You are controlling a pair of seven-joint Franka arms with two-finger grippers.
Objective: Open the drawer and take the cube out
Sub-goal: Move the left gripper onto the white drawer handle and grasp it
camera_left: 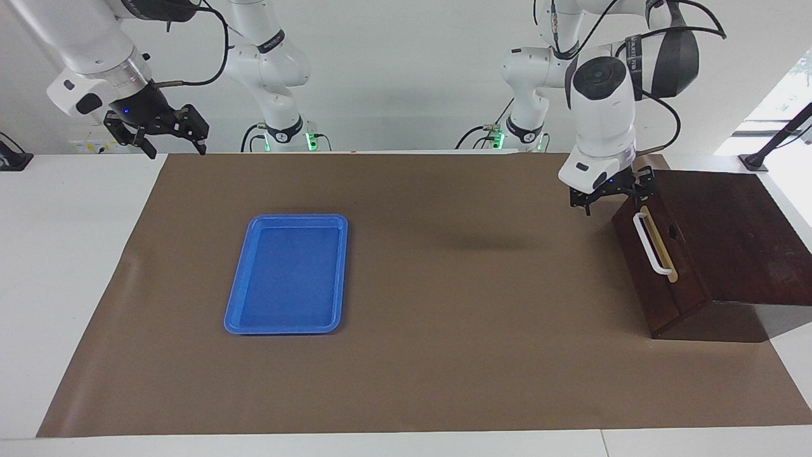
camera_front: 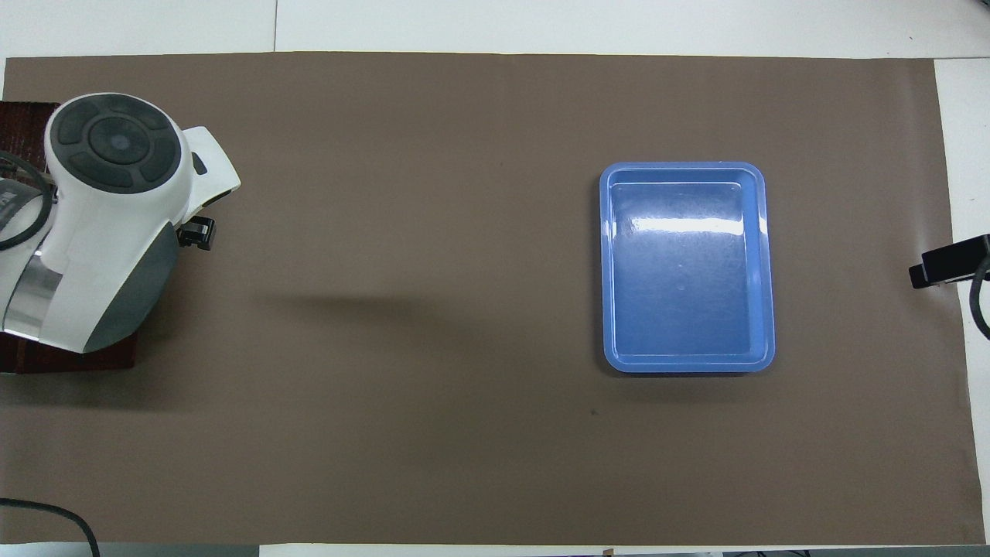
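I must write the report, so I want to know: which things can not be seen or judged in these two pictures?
- Cube: in neither view; the drawer is shut, so its inside is hidden.
- Drawer and white handle, overhead view: covered by the left arm.
- Left gripper, overhead view: only one tip shows beside the arm's body.
- Right gripper, overhead view: mostly cut off by the edge.
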